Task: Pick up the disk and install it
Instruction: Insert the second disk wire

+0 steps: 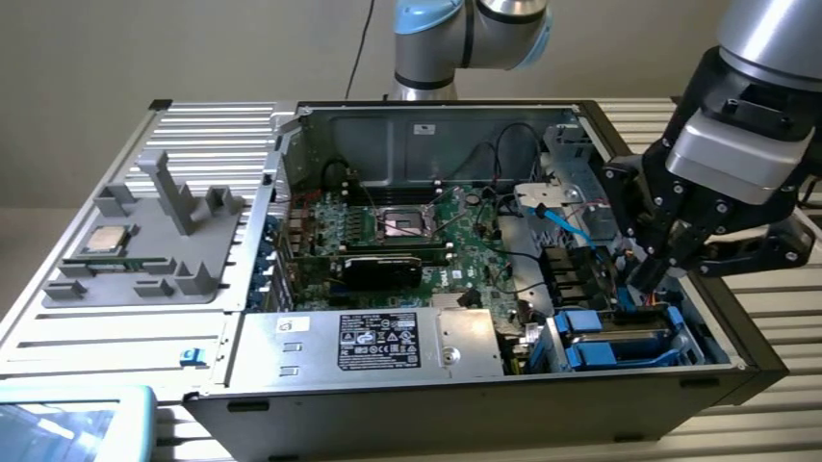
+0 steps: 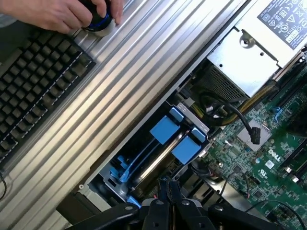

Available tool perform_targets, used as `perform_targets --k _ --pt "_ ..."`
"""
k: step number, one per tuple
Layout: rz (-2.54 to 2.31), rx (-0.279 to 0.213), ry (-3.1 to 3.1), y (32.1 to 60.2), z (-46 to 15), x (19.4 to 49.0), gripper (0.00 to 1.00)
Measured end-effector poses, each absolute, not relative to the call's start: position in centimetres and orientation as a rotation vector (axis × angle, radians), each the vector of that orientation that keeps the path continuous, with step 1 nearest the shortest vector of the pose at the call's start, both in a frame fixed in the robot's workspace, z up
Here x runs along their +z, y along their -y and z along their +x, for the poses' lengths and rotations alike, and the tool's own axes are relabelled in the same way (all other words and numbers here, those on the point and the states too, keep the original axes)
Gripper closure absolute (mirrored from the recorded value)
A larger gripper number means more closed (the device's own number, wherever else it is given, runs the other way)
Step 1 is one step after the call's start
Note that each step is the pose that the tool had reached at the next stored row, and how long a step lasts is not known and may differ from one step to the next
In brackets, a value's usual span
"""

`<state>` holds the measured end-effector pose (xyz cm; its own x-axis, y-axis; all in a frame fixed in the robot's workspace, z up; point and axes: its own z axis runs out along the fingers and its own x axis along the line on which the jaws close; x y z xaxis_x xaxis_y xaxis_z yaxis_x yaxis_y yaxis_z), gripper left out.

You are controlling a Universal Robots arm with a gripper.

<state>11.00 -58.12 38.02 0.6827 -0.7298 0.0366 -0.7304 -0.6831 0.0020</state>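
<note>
The disk (image 1: 614,339) lies in the drive bay at the corner of the open computer case on the exterior view's right, its blue bracket standing out around a silver edge. The wrist view looks down on the disk (image 2: 160,152), with two blue tabs at one end. My gripper (image 1: 646,274) hangs just above the bay's far end. Its black fingers are pressed together, and the gripper (image 2: 169,188) holds nothing. I cannot tell whether the fingertips touch the disk.
A silver power supply box (image 1: 372,342) with a black label sits beside the bay, next to the green motherboard (image 1: 398,231) and loose cables. A grey fixture (image 1: 141,250) holds a processor chip (image 1: 106,241). A person's hand (image 2: 62,14) rests by a keyboard (image 2: 33,81).
</note>
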Motion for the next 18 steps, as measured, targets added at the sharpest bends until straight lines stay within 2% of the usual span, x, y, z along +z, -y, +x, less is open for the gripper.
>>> perform_targets --k 18 --pt "3.037 0.056 0.762 58.12 10.99 37.77 0.89"
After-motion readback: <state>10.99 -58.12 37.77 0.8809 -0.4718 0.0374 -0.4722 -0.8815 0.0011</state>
